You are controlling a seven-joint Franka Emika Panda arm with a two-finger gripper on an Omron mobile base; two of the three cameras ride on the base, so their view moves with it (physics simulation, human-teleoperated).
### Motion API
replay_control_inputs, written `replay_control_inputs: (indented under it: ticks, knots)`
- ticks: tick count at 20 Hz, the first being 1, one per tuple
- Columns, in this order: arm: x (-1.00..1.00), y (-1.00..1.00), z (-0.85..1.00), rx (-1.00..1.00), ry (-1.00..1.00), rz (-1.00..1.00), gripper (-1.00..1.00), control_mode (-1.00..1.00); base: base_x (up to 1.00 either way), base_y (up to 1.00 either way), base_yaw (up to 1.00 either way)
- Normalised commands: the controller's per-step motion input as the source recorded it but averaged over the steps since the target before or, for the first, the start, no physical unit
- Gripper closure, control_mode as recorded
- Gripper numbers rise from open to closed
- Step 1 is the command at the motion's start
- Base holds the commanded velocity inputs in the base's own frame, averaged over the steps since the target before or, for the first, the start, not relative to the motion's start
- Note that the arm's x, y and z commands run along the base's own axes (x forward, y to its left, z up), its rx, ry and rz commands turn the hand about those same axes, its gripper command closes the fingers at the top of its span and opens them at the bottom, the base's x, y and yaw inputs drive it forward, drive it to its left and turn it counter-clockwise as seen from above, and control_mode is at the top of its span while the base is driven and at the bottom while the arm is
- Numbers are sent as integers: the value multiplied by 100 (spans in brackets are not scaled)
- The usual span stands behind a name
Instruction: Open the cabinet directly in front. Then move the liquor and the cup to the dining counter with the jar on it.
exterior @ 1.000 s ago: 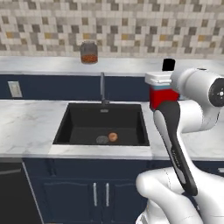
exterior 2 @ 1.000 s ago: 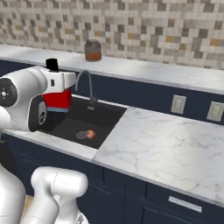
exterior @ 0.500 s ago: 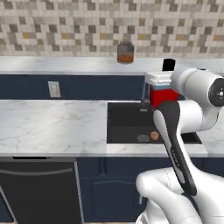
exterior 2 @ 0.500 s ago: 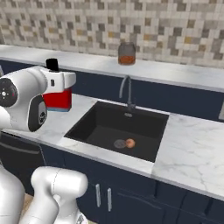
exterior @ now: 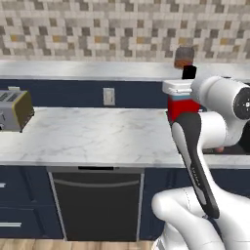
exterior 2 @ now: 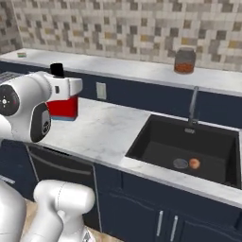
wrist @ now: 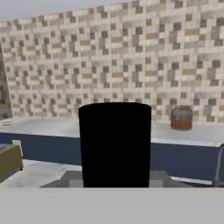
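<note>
- The whole view has slid sideways since a moment ago: the sink (exterior 2: 189,146) that sat near the middle is now off to the right, and a toaster (exterior: 14,110) has come in at the left. That is the base driving, not the things moving.
- The liquor (exterior: 181,100) rides high beside the wrist, its black cap (wrist: 114,144) right before the hand camera; the jaws look clamped on it.
- The jar (exterior 2: 185,60) stands on the raised dining counter (exterior 2: 118,68) behind the sink.
- My guess: mid-carry, with the bottle not yet set down.
</note>
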Motion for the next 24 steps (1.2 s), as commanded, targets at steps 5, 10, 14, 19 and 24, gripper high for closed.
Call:
replay_control_inputs:
  ticks: [5,10,14,19,24]
  knots:
    - [0,0,0,0,0,0,100,100,-4,100,62]
    - [0,0,0,0,0,0,100,100,0,100,65]
    - [0,0,0,0,0,0,100,100,0,100,64]
    - [0,0,0,0,0,0,100,100,20,100,58]
    - [0,0,0,0,0,0,100,100,90,71,37]
